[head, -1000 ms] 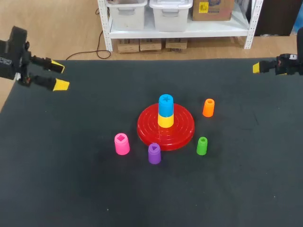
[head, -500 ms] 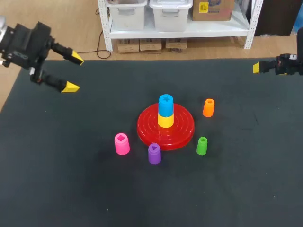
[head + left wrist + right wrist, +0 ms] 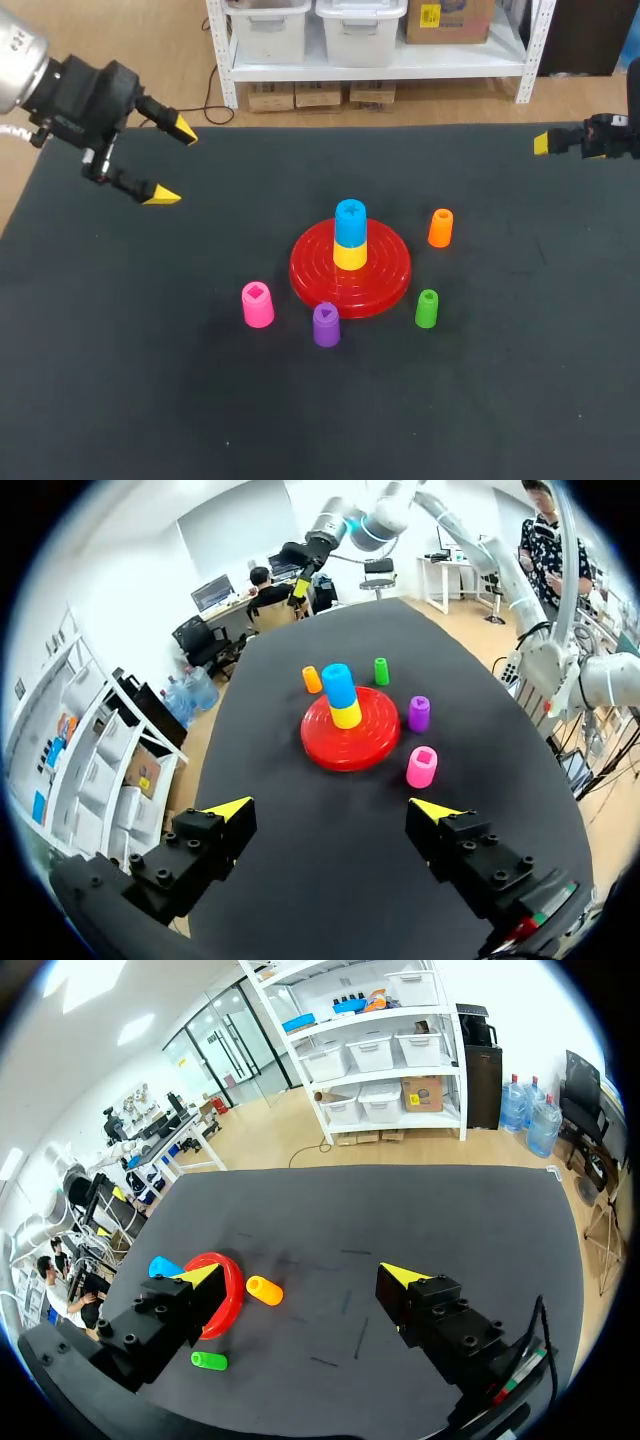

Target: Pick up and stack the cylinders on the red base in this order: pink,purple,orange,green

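Inward over the table's (image 3: 120, 380) far-left corner comes the left gripper (image 3: 172, 162), fingers spread and empty. Ahead of it the pink cylinder (image 3: 257, 304) stands upright just left of the red base (image 3: 392, 278). It is much nearer this arm than the right gripper (image 3: 300, 1275), which is likewise spread.

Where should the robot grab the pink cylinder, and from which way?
Best guess: come straight down from above and pinch its round sides near the top. The pink cylinder stands upright on the table, apart from the purple cylinder and the red base, so there is room on both sides.
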`<state>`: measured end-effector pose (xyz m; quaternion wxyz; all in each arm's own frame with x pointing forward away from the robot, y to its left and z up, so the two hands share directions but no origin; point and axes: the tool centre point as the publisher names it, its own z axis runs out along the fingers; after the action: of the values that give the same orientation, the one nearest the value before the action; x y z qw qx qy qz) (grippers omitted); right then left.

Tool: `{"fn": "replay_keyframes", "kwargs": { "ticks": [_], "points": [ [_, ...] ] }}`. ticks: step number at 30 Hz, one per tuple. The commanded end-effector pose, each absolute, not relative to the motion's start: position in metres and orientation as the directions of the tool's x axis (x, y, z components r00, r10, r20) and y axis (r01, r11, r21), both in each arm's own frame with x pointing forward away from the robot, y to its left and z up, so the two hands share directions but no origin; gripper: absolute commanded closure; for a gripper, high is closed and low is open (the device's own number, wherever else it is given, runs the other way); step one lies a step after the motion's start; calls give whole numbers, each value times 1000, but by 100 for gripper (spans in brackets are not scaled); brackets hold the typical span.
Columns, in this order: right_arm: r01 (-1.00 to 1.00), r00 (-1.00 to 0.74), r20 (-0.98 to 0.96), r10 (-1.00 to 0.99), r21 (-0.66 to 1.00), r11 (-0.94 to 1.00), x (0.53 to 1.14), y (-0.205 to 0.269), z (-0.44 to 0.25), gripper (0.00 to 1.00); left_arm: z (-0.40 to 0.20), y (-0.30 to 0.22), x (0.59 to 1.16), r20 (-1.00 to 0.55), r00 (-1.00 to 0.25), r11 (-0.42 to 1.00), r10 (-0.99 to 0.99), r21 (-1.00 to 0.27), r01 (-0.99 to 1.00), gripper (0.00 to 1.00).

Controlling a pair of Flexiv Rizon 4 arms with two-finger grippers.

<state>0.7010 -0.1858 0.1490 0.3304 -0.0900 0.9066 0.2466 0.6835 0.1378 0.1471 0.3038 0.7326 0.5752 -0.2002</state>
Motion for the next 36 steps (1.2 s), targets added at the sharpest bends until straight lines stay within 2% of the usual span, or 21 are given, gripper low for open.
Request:
{"fn": "replay_keyframes", "kwargs": {
  "ticks": [1,10,34,36],
  "points": [
    [-324,-766,-643,0,386,864,701,-185,150,0,144,136,691,-641,258,-166,722,201,965,0],
    [-324,-766,-643,0,386,864,701,-185,150,0,139,136,698,-681,201,-125,704,159,979,0],
    [-324,-766,-643,0,386,864,701,-185,150,0,137,131,696,-684,191,-130,704,141,981,0],
    [-405,-733,-666,-139,264,876,703,-179,159,0,137,131,696,-684,191,-130,704,141,981,0]
  ]
}}
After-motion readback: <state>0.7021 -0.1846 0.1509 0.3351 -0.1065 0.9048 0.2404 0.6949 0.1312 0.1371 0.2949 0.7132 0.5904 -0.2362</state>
